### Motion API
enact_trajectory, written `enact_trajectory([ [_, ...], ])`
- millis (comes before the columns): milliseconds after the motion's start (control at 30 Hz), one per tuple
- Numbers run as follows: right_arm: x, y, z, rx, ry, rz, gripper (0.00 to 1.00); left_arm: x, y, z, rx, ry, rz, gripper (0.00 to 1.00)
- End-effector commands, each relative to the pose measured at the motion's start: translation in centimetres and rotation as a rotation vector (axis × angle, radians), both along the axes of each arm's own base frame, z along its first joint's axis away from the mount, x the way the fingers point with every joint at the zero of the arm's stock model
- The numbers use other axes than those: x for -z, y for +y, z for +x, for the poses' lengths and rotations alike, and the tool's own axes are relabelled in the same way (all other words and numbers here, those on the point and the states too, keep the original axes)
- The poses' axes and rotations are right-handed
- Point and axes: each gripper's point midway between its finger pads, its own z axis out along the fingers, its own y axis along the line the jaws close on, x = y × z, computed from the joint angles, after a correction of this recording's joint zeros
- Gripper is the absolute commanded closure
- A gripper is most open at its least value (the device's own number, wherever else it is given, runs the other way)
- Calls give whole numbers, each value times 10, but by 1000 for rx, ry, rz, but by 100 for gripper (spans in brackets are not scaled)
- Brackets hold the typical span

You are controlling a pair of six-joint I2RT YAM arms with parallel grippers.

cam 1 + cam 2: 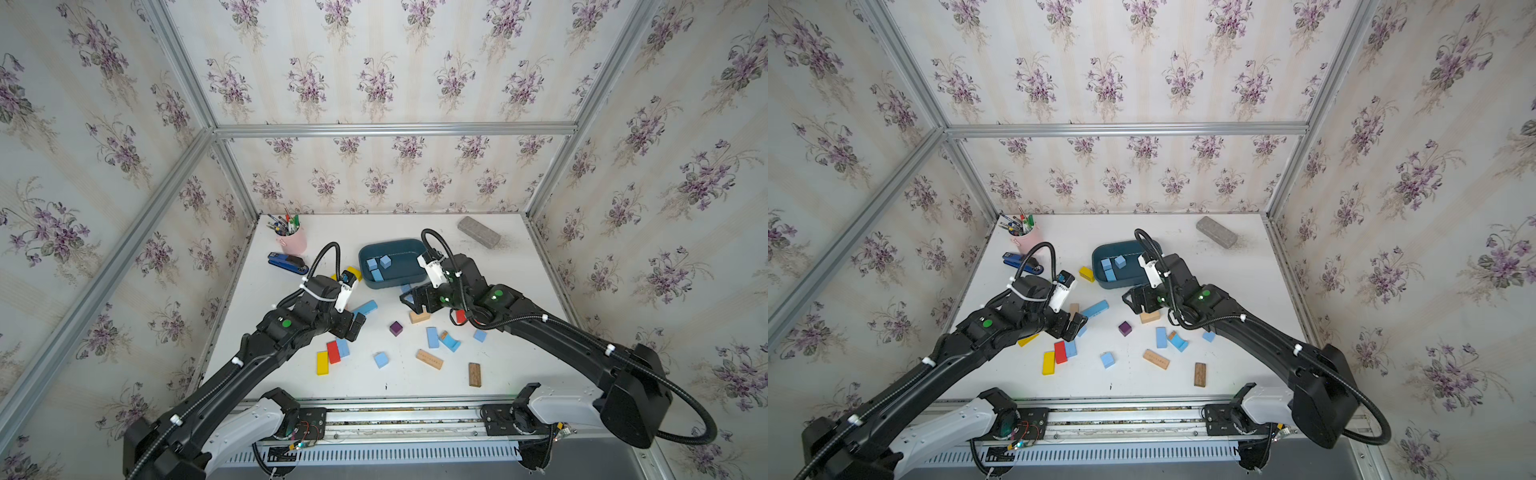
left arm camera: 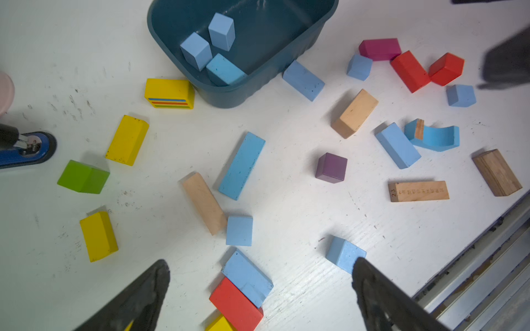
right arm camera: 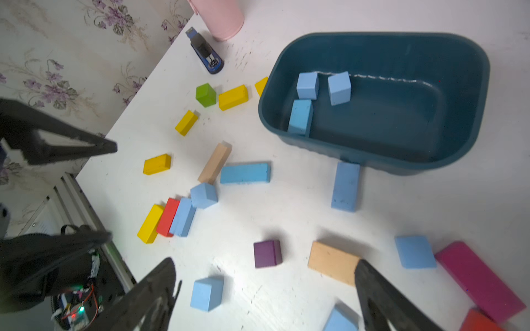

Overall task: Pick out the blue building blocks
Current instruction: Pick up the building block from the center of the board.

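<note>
Three of the blue building blocks [image 3: 307, 86] lay bunched at one end of the teal bin [image 3: 401, 163], which held no other colour, so it looked like the sorting place. It stood ahead of both pincers, probably so that either arm could reach it.

The left pincer [image 2: 261, 265] hung above the table [image 1: 353, 386] with its jaws spread wide and nothing between them. Under the gap, a blue brick [image 2: 248, 276] lay flush against a red block [image 2: 235, 303]. A blue cube [image 2: 344, 255] sat just beside one fingertip [image 2: 370, 280], and a second blue cube [image 2: 239, 230] lay a little ahead, touching a plain wood block [image 2: 203, 203]. The wide stance seemed meant for straddling a block from above.

The right pincer [image 3: 265, 264] was likewise apart and empty, near the bin's wall. Below its gap stood a purple cube [image 3: 266, 253] — not wanted. A pale blue cube [image 3: 415, 252] lay near one finger [image 3: 372, 286], beside a pink brick [image 3: 479, 280], and an oblong blue block [image 3: 345, 186] lay farther ahead, right up against the bin.

The other blue pieces were scattered loose among yellow, red and wood ones — most of the job looked undone
</note>
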Motion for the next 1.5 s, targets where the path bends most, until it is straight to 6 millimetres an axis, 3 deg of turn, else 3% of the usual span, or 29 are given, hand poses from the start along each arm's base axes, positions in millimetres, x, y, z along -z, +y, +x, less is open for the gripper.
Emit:
enact_trajectory([
  [0,-5,-7,-17,-47,-43,42,8,18,0,-5,-35,126,32,1],
  [233,9,-29,-51,-59,-31,76,8,54,0,4,-123,259,94,9],
  [500,6,-37,-66,-55,-23,135,8,82,11,15,-178,297,218,21],
  [933,5,-42,-74,-63,-9,136,4,120,12,25,-175,375,322,42],
  [1067,7,-42,-74,-63,-4,132,3,126,4,26,-164,404,305,52],
  [1367,11,-42,-73,-61,0,119,3,135,2,23,-163,442,309,59],
  [1467,11,-42,-73,-61,0,119,3,137,2,23,-164,449,308,65],
])
